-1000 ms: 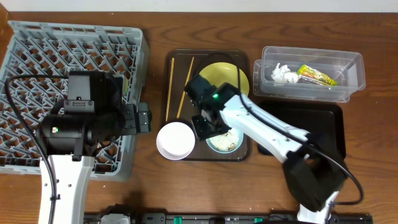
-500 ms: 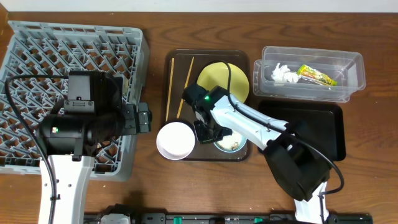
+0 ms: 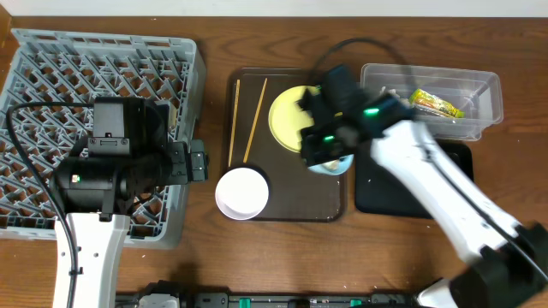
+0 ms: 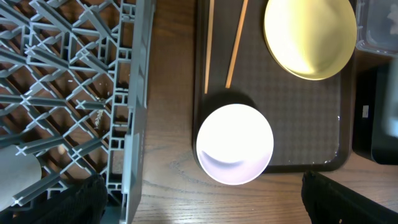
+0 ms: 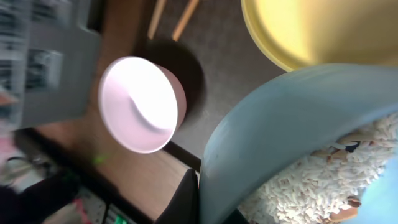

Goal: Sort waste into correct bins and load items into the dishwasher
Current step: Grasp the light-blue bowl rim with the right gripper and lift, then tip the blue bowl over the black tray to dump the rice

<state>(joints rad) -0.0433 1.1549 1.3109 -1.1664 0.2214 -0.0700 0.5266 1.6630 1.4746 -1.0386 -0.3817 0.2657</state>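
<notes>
One blue bowl [image 5: 280, 118], rice [image 5: 298, 186] inside, clenched in right gripper [image 3: 318, 147] mid-frame; carry it level till over black tray [image 3: 445, 184]; left gripper [image 3: 199, 161] gaping.

Matt grey plastic dish rack [image 4: 134, 124], glossy yellow plate [image 4: 310, 37], wooden chopsticks [image 4: 236, 42], textured brown tray [image 4: 280, 106], wood-grain table [image 4: 168, 93].

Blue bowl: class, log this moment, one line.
right gripper: shut on blue bowl above brown tray | rice scraps: in bowl | left gripper: open

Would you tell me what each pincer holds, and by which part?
The right pincer grips the light blue bowl by its rim; the left pincer holds nothing.
</notes>
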